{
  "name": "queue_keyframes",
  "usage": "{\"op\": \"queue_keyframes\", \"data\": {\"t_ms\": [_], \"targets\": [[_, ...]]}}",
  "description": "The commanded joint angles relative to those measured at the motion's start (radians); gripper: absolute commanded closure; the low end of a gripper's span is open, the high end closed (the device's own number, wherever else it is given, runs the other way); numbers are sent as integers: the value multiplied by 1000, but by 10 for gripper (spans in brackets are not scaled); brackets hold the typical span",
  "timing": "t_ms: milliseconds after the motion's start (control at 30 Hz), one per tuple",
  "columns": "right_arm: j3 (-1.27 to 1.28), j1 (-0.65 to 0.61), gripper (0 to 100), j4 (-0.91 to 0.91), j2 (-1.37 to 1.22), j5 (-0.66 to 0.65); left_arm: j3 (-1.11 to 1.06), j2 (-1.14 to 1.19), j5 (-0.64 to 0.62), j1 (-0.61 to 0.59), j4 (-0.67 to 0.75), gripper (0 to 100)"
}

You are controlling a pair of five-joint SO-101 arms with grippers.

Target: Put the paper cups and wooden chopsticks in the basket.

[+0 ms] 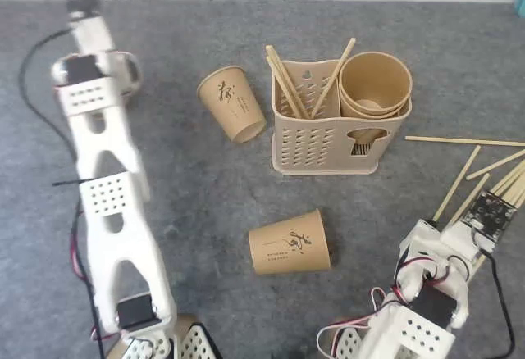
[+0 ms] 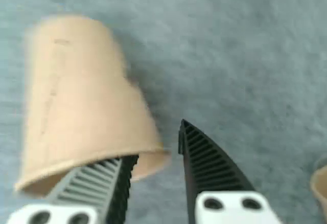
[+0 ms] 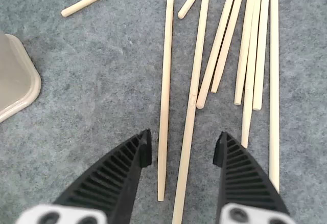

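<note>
A grey, felt-covered bench (image 1: 189, 203) is seen from above, with two white robot arms at its near edge.

On the left, the left arm (image 1: 115, 211) extends toward the far left corner. Its wrist camera shows the left tool (image 2: 158, 142) with its two black ribbed fingers apart and nothing gripped. A paper cup (image 2: 82, 96) lies on its side just ahead of the tool, mouth toward it. One fingertip overlaps the cup's rim, and I cannot tell whether they touch.

In the middle stands a beige slotted basket (image 1: 328, 150) with two compartments. The left one holds standing chopsticks (image 1: 283, 80) and the right one holds nested cups (image 1: 375, 80). A tipped cup (image 1: 232, 103) lies just beside the basket's left wall. A fallen cup (image 1: 289, 242) lies on its side in front of the basket, apart from it. I cannot tell which of these two is the cup at the left tool.

On the right, the right arm (image 1: 435, 285) sits by a scatter of loose chopsticks (image 1: 467, 140). The right tool (image 3: 184, 133) is spread open and empty. Loose chopsticks lie directly ahead of it on the felt, and two of them run between its fingers. A corner of the basket lies off to one side of this tool.
</note>
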State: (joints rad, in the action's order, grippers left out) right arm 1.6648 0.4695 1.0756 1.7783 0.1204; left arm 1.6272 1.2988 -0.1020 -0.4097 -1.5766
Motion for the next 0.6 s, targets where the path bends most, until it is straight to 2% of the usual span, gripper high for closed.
{"op": "queue_keyframes", "data": {"t_ms": [0,233,567], "targets": [[21,-7,794,5,-4,-14,42,-112,6,-97,71,877],[21,-7,794,8,-4,-55,39,-109,6,-161,192,877],[21,-7,794,8,-4,-78,1,-12,6,-157,328,882]]}}
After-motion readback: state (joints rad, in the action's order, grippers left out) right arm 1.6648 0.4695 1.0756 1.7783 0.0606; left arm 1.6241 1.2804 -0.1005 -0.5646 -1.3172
